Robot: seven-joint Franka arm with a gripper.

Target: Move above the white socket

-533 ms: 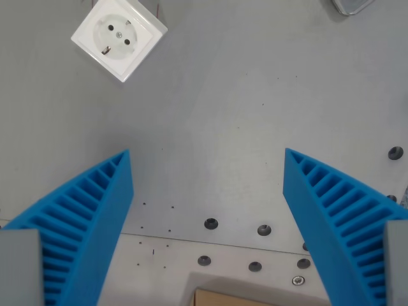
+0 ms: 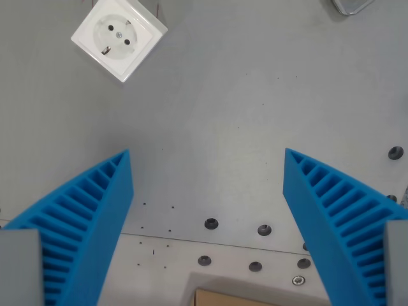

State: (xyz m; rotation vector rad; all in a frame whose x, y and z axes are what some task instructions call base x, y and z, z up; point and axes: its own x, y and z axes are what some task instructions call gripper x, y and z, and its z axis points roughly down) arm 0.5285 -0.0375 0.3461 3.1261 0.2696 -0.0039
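Observation:
A white square socket (image 2: 119, 37) lies flat on the grey table at the wrist view's upper left, turned at an angle. Its round recess and two pin holes face up. My gripper (image 2: 207, 153) is open, with its two blue ribbed fingers (image 2: 95, 210) spread wide at the bottom of the view. Nothing sits between them. The socket is well above and to the left of the gap between the fingers.
The grey table (image 2: 242, 95) has several bolt holes (image 2: 211, 224) near the bottom. A metal object's edge (image 2: 352, 5) shows at the top right corner. A brown patch (image 2: 223, 298) peeks in at the bottom edge. Another hole (image 2: 395, 153) is at the right.

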